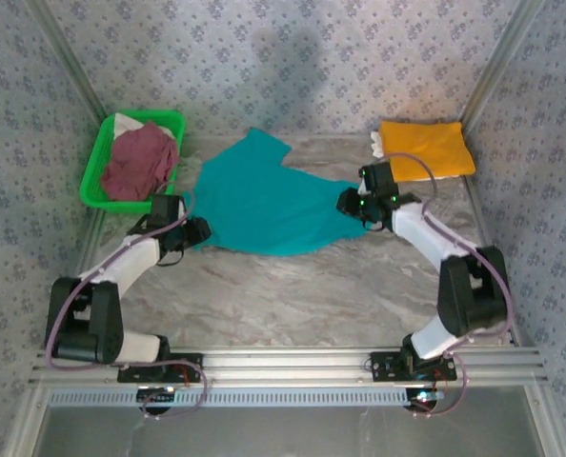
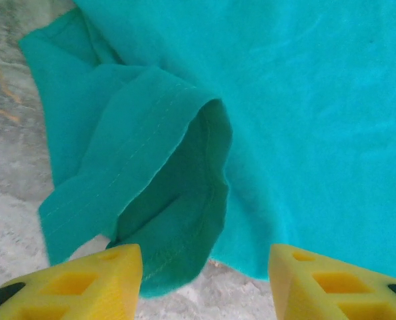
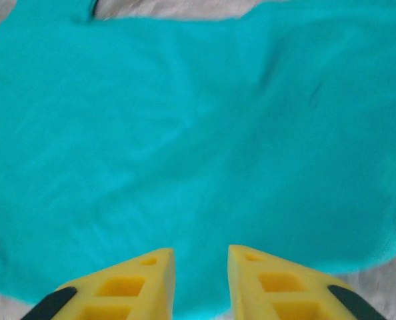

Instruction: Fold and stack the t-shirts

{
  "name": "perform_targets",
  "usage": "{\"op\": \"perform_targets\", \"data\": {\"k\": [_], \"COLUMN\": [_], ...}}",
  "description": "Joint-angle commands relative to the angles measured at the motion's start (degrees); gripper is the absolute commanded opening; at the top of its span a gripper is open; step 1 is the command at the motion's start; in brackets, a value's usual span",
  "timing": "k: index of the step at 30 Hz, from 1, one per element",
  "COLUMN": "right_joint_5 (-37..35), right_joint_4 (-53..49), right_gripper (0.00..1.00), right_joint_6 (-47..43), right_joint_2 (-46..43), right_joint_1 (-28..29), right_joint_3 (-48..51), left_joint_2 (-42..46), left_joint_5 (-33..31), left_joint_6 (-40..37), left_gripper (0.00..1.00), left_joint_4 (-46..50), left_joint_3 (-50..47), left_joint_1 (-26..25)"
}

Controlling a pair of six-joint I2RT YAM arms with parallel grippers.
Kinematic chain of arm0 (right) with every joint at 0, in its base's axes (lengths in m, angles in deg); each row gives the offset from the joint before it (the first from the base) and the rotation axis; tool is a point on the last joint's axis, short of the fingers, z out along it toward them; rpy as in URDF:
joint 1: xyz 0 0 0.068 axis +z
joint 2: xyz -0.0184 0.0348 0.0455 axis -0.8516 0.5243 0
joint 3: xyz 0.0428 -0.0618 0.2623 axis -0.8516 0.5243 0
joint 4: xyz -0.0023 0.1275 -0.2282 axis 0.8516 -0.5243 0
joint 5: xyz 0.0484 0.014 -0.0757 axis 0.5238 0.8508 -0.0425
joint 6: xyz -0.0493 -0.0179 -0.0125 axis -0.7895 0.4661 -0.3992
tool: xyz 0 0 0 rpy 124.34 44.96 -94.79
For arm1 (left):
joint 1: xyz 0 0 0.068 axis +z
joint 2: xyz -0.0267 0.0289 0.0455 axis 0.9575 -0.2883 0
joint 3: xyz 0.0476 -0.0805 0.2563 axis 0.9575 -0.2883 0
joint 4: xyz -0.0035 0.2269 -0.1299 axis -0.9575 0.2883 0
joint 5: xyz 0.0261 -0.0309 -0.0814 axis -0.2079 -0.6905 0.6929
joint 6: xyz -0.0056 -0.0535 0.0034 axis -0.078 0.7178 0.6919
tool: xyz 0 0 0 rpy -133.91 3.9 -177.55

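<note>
Left gripper [image 2: 205,259] open | sleeve [image 2: 151,153] dead ahead, just off its tips | right gripper [image 3: 199,257] slightly parted, over opposite edge of tee [image 1: 264,205]

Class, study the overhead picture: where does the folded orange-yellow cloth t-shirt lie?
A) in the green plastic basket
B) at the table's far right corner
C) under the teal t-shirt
B: the folded orange-yellow cloth t-shirt lies on the marbled table at its far right corner, apart from the green plastic basket holding a maroon cloth t-shirt.

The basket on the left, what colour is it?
Bright green basket; clearest in the top external view.
</note>
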Motion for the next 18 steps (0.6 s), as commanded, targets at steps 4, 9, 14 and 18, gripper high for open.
{"op": "perform_targets", "data": {"k": [4,9,14,18], "right_joint_5": [0.20,-1.79,0.07,0.76], "right_joint_4": [2.94,4.71,2.72,3.38], "right_gripper": [0.37,0.38,0.40,0.55], "right_joint_6": [3.72,3.45,3.72,5.18], "right_joint_2": [-1.85,0.98,8.25,12.44], "right_joint_1": [3.33,4.22,4.75,4.90], "right_joint_3": [9.74,9.10,4.84,2.69], "left_joint_2": [-5.15,-3.67,2.89,9.97], "left_joint_5": [-4.07,-4.24,-5.76,-6.15], "left_joint_6": [-1.33,0.66,2.58,4.73], "left_gripper": [0.17,0.00,0.00,0.00], "left_joint_4": [-2.24,-0.87,3.49,4.77], "left_joint_3": [2.11,3.37,3.69,2.33], "left_joint_1": [0.15,0.13,0.05,0.03]}}
